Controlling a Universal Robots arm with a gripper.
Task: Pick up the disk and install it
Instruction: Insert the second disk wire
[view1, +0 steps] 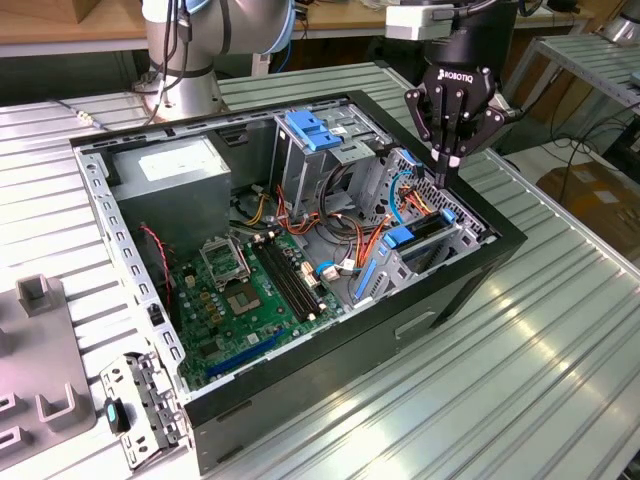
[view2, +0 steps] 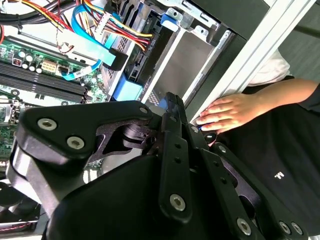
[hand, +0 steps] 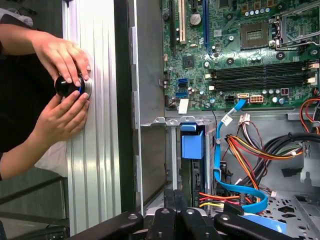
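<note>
The disk (view1: 425, 232), a flat silver-black metal drive with blue plastic side rails, already sits upright in its bay at the right of the exterior view, inside the open black computer case (view1: 330, 380) on the ribbed metal bench (view1: 540, 350). Judging by that, the picking up is done and only final seating may remain, with the black two-fingered pincer (view1: 452, 160) clenched on nothing, its tips pointing down just above the drive. The case also holds a green motherboard (view1: 240, 300), a grey power supply box (view1: 170, 185) and coloured cables (view1: 340, 235)
</note>
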